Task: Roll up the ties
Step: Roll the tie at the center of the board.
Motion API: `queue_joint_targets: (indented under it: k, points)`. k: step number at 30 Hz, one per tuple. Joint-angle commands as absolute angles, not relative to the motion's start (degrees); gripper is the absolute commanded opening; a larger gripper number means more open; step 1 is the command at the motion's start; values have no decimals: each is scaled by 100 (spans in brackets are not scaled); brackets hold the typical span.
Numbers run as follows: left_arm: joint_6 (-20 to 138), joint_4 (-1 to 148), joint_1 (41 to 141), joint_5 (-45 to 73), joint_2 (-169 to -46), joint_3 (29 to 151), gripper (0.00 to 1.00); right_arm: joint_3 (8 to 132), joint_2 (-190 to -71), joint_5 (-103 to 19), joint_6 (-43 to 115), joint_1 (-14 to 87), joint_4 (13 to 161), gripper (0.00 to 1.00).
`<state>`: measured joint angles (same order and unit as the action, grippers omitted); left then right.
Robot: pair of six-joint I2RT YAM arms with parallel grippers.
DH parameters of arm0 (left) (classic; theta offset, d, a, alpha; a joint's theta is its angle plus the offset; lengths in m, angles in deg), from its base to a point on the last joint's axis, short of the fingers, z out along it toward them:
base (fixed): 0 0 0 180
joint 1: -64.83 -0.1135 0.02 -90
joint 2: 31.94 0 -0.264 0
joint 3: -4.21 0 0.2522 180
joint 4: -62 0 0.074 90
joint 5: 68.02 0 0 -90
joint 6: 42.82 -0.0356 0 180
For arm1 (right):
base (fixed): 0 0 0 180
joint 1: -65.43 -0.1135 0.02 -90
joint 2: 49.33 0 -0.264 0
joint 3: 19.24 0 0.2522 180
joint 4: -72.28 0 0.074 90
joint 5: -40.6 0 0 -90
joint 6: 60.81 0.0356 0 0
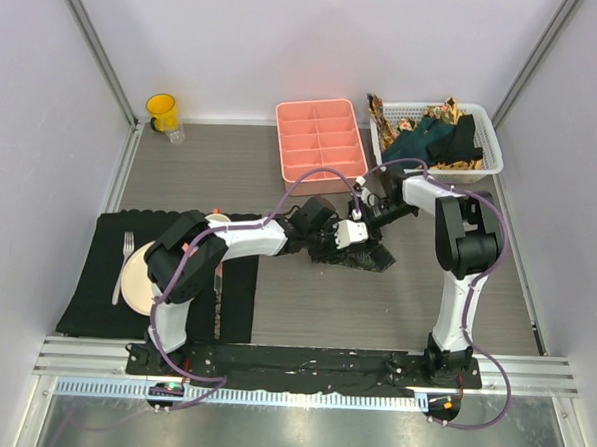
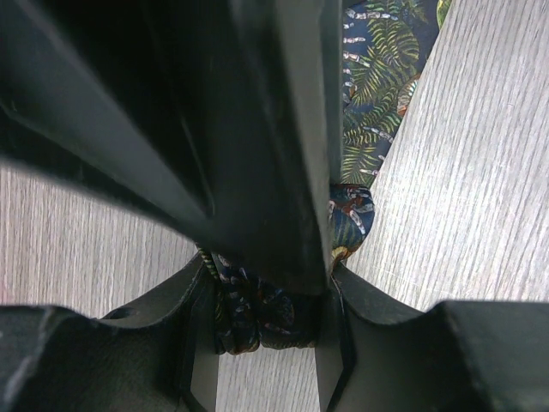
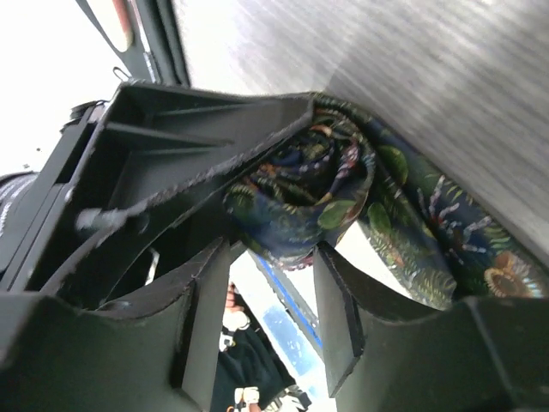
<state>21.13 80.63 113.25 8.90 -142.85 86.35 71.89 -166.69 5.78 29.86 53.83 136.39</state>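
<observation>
Grey table [image 1: 211, 174], placemat [image 1: 91, 273], pink tray [image 1: 280, 142], basket [image 1: 451, 174], cup [image 1: 162, 109], tie [image 1: 372, 257]

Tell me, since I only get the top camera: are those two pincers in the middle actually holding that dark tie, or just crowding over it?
Observer: The left wrist view shows the left pincer clamped on the rolled-up end of the dark tie.
Operator: And the other one?
Observer: The right pincer has its jaws apart, and the roll sits just ahead of them.
Operator: What is the tie's pattern?
Observer: Close up, it is green ferns and leaves on navy.
</observation>
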Motion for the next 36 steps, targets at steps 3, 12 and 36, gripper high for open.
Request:
queue_joint_targets:
  k: [3,12,36]
  points:
    - [1949,9097,11308,1134,-14628,8477,15,7407,-16816,44,3183,5330,13280,44]
    - [1993,9037,11220,643,-14453,8486,33,7082,-17044,-842,2761,5443,13368,1]
    - [1976,7989,10948,-1397,-14144,8916,77,7564,-17800,-1574,2542,5708,13807,1]
